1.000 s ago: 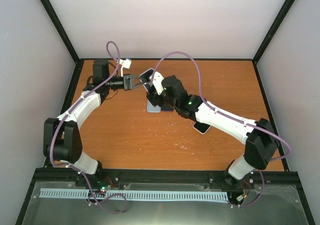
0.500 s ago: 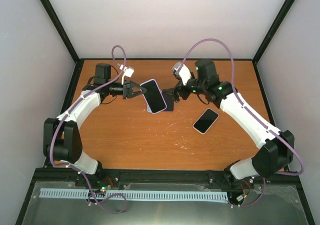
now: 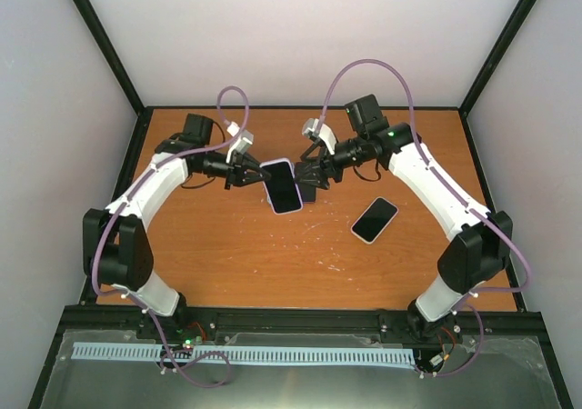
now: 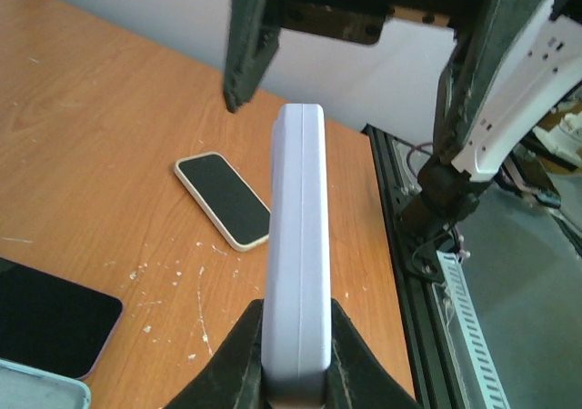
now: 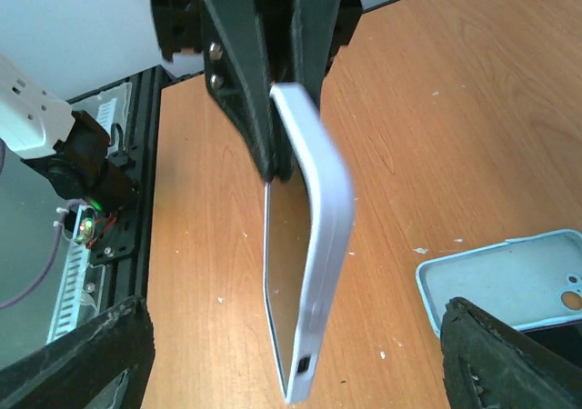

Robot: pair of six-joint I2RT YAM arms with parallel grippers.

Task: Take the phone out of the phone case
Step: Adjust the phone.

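On the left, the left gripper [image 3: 247, 172] is clenched on one long side of the phone [image 3: 282, 187]. The phone sits in its lilac case [image 4: 296, 200] and is held in the air over the table [image 3: 227, 245], tilted so the dark screen shows to the overhead camera. Over the last second this arm has carried the phone from nearer the back of the table toward the middle, and its grip has not slackened.

Just right of the phone is the right gripper [image 3: 312, 174] — jaws spread wide, holding nothing. Its fingers stand either side of the phone's free long edge without touching it. A second ago that arm lay low across the table with its gripper close against the phone. It then swung out to the right, and now it is back near, facing the phone's long side.

The phone looks fully seated in the case, so the task seems not yet done. I judge the swing-out as a re-approach: the arms are now squared up to each other, so the right jaws can close on the free long edge — to peel the case or draw the phone out.

Below them on the table lies a blue case [image 5: 509, 277]. Well to the right a second phone [image 3: 375, 219] lies screen-up.
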